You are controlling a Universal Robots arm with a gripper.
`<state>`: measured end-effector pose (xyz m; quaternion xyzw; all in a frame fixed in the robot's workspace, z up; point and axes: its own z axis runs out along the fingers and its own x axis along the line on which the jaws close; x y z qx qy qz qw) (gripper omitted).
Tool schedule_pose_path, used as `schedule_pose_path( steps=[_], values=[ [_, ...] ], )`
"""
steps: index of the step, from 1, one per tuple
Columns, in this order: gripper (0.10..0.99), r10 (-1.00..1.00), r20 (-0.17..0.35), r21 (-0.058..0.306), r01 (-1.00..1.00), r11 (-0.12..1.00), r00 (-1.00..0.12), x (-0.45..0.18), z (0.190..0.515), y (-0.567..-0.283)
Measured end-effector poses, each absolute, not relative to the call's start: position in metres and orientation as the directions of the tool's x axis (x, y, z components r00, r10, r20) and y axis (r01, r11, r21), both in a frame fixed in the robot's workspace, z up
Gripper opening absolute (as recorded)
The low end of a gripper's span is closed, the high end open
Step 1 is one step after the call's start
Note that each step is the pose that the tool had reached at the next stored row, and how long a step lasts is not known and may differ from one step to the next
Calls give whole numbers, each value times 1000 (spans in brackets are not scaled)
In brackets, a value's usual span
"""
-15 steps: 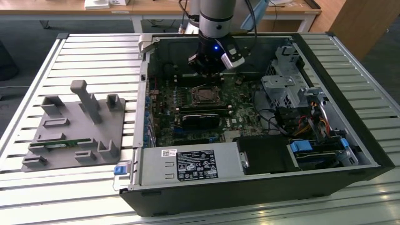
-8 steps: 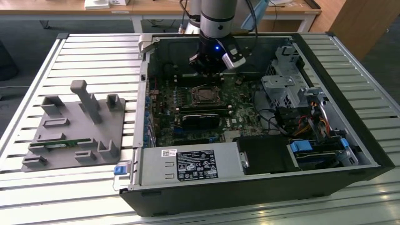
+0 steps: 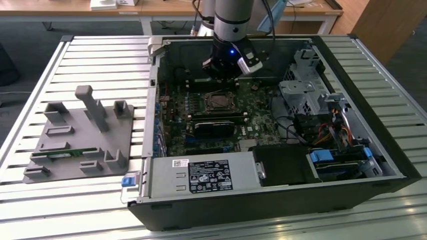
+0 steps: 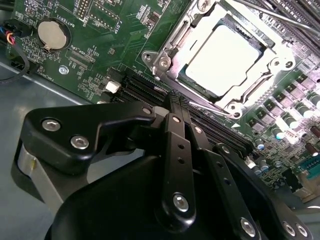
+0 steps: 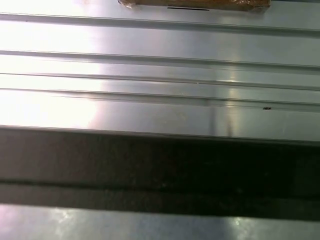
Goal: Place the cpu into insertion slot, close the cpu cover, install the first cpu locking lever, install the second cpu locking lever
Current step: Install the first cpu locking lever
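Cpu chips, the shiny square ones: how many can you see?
1. The cpu sits in the socket on the green motherboard, just beyond the gripper. Others may be hidden.

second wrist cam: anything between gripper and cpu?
Black memory slots and the socket's metal frame edge lie between the gripper and cpu, in the second wrist view.

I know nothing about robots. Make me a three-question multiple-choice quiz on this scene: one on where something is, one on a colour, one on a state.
1. Where is the cpu?
A. on the grey fixture
B. in the motherboard socket
C. in the gripper

2. What colour is the circuit board around the socket?
A. green
B. red
C. white

3. How are the gripper's fingers?
A. wide open
B. holding the cpu
C. closed together, empty

Answers:
1 B: the cpu lies inside the cpu cover frame in the second wrist view.
2 A: the motherboard is green.
3 C: the gripper has fingers together, holding nothing.
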<state>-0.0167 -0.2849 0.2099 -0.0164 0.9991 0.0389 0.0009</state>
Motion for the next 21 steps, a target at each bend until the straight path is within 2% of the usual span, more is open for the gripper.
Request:
schedule_pose_path(
  steps=[14,21],
  values=[
    [106,-33,-3,59,-33,998,-999,-15,204,-285],
    [106,-33,-2,33,-33,999,-999,-14,201,-284]
  ],
)
